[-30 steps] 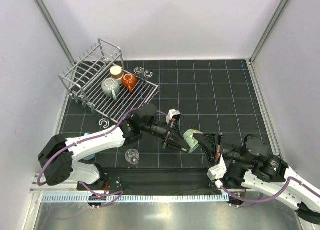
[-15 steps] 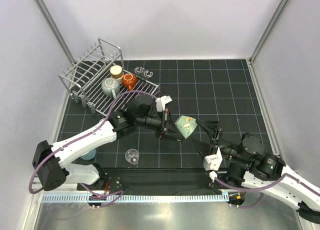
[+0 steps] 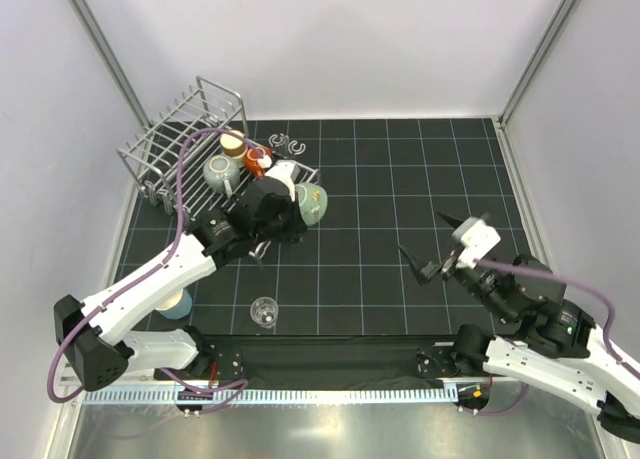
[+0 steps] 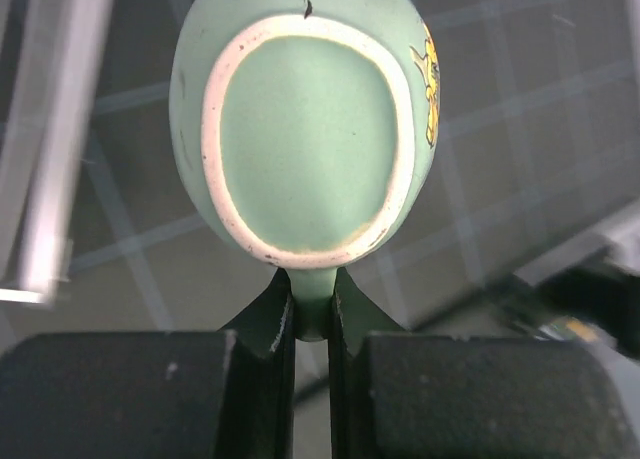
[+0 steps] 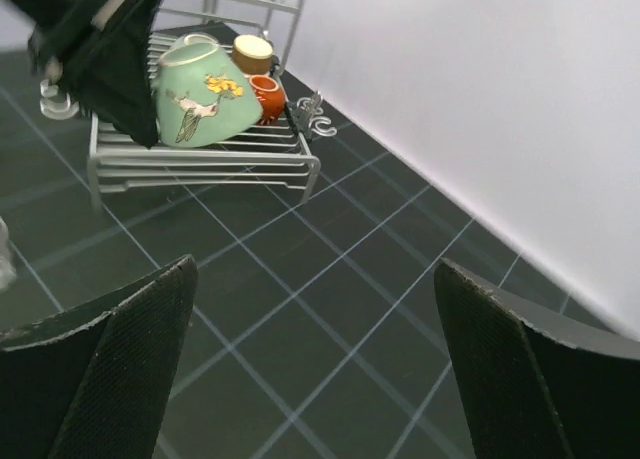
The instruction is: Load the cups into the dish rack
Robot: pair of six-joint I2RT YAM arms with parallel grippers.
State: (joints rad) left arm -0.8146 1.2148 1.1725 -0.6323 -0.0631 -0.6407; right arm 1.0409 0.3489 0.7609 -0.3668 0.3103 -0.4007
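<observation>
My left gripper (image 3: 296,201) (image 4: 310,301) is shut on the handle of a mint green cup (image 3: 313,205) (image 4: 305,139) (image 5: 200,94) with a bird print, held on its side over the right edge of the dish rack (image 3: 190,164) (image 5: 200,161). Inside the rack sit a grey mug (image 3: 220,173), an orange-red cup (image 3: 258,161) (image 5: 266,92) and a beige cup (image 3: 232,141) (image 5: 252,51). A clear glass (image 3: 264,311) stands on the mat near the front. A light blue cup (image 3: 178,302) peeks out under the left arm. My right gripper (image 3: 424,241) (image 5: 315,329) is open and holds nothing, well right of the rack.
Small grey clips lie behind the rack's right corner (image 3: 285,144) (image 5: 318,125) and at its front (image 3: 210,244). The black gridded mat (image 3: 400,179) is walled by pale panels on three sides.
The left arm has swung the mint green cup from mid-table back to the rack's right edge. The right gripper let go of the cup, opened wide and drew back to the right.
</observation>
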